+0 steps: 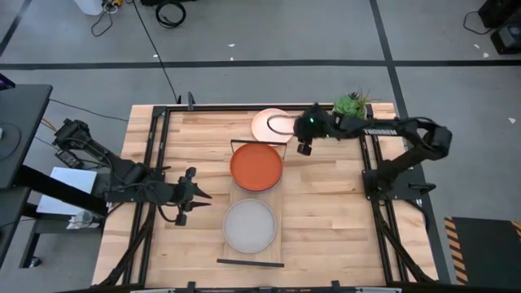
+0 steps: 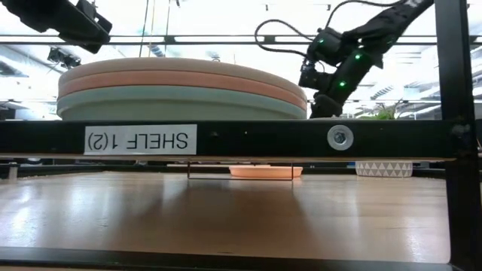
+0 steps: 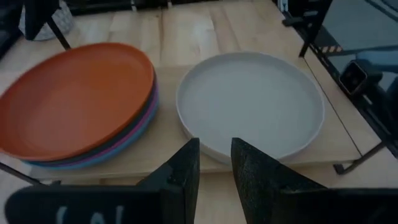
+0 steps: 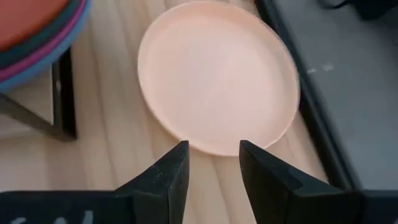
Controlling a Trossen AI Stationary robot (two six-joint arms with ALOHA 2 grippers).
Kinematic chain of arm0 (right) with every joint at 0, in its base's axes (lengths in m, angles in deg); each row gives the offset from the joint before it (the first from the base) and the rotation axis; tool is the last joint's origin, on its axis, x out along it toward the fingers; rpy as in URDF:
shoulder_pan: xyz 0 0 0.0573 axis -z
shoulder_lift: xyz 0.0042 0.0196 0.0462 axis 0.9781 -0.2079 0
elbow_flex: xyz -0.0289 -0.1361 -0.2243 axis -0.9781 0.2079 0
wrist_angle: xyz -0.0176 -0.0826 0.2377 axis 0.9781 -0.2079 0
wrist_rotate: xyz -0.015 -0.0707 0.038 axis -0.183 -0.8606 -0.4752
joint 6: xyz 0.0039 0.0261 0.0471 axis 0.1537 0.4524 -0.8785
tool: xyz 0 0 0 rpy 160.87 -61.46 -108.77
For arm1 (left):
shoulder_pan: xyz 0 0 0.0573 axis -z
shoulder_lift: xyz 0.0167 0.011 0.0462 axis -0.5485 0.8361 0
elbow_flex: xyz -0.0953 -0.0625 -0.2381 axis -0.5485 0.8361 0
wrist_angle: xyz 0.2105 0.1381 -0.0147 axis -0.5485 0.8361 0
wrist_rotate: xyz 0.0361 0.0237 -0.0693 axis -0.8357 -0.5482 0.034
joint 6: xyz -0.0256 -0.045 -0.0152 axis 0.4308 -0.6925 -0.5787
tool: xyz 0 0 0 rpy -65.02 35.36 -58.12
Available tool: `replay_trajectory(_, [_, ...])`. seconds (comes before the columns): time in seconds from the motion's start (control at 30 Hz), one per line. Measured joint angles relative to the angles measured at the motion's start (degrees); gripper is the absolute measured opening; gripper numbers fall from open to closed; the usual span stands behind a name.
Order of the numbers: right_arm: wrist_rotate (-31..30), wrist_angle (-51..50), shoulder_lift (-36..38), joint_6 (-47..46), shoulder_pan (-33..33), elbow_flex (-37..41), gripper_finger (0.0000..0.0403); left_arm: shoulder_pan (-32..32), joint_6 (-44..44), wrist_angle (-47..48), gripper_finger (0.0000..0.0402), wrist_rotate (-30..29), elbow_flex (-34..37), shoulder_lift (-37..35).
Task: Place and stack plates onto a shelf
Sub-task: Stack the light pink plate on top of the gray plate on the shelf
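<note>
From above, the shelf (image 1: 255, 244) runs lengthwise down the middle of the table (image 1: 326, 220). An orange plate (image 1: 256, 166) tops a stack on its far half, and a grey plate (image 1: 250, 225) sits on its near half. A peach plate (image 1: 269, 125) lies on the table just past the shelf's far end. The right arm reaches in from the right, its elbow bent, with the right gripper (image 1: 304, 148) hanging beside the peach plate, near a potted plant (image 1: 350, 103). The left arm stretches low across the left side, and the left gripper (image 1: 205, 196) points toward the shelf without touching it.

At table height, stacked plates (image 2: 181, 89) rest on the shelf's labelled edge (image 2: 226, 140), and the peach plate (image 2: 265, 171) shows far behind.

The left wrist camera shows narrowly parted fingers (image 3: 180, 171) holding nothing, aimed at the grey plate (image 3: 252, 102) beside the orange-topped stack (image 3: 78, 102).

The right wrist camera shows its fingers (image 4: 171, 171) spread moderately, empty, above the peach plate's (image 4: 217, 74) near rim.
</note>
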Motion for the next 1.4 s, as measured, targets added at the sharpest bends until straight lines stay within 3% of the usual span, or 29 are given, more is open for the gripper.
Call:
replay_trajectory(0.17, [9.66,0.10,-6.53,-0.14,6.08,-5.99,0.0145,0.09,-2.37,0.48,0.0098,0.16,-0.08,-0.15])
replay_trajectory(0.57, [14.51,2.09,-23.37,-1.73,10.17,-13.61,0.0144,0.25,-9.01,1.76,0.0098,0.60,0.00,-0.15])
replay_trajectory(0.7, [12.24,-5.44,-26.17,-4.32,10.05,-15.80,0.0144,0.48,-10.55,1.76,0.0098,0.81,0.00,-0.13])
replay_trajectory(0.93, [10.76,-23.50,-21.14,-14.70,9.60,-16.48,0.0142,0.46,-11.55,1.73,0.0098,0.83,0.00,-0.13])
replay_trajectory(1.13, [8.99,-38.94,-16.07,-20.85,4.18,-16.46,0.0141,0.48,-11.99,1.67,0.0098,1.36,0.00,-0.13])
replay_trajectory(1.3, [-2.15,-33.63,-10.41,-14.33,-3.59,-14.67,0.0139,0.48,-11.95,1.65,0.0098,1.73,0.00,-0.13])
replay_trajectory(1.4, [-2.37,-28.02,-7.21,-8.19,-6.20,-11.18,0.0138,0.48,-11.97,1.66,0.0098,1.74,0.00,-0.13])
